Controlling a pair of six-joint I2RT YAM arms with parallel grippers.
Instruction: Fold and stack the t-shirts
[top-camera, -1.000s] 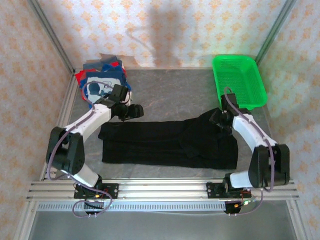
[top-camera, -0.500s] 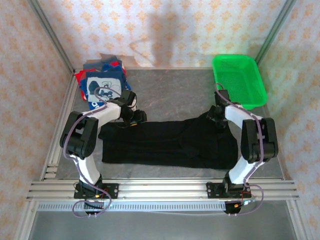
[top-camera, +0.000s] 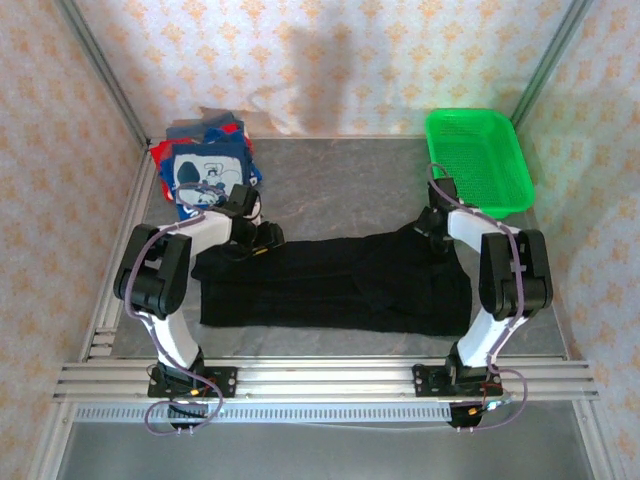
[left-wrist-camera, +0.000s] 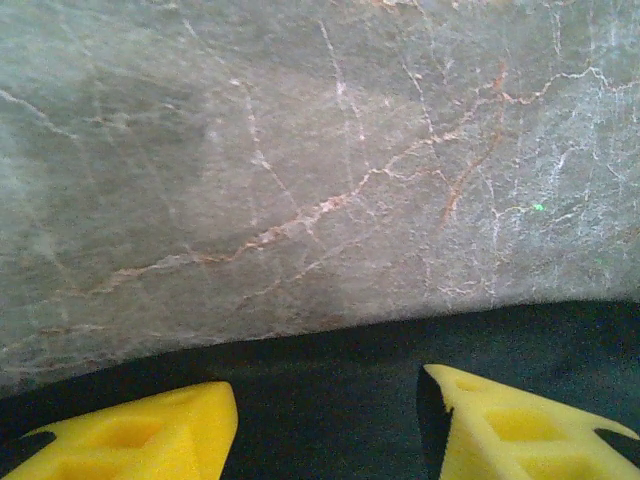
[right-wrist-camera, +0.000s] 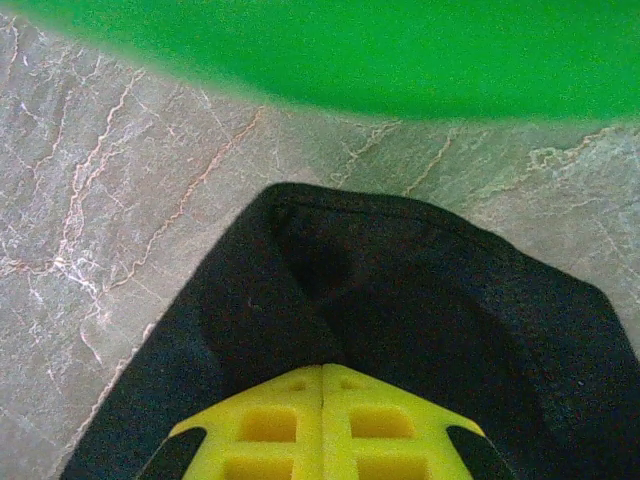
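Left to right: a pile of t-shirts (top-camera: 195, 150), topped by the navy blue t-shirt (top-camera: 205, 170) with a white print, lies in the far left corner of the table (top-camera: 340, 180). Near it, the left gripper (top-camera: 262, 240) is lowered at the far left edge of the black t-shirt (top-camera: 340, 285), jaws partly apart over the flat cloth and gripping nothing. The black t-shirt lies as a long band across the table toward its near edge, and at the cloth's far right corner the right gripper (top-camera: 436, 225), jaws closed, pinches a fold of it near the green basket (top-camera: 478, 160) in the far right corner.
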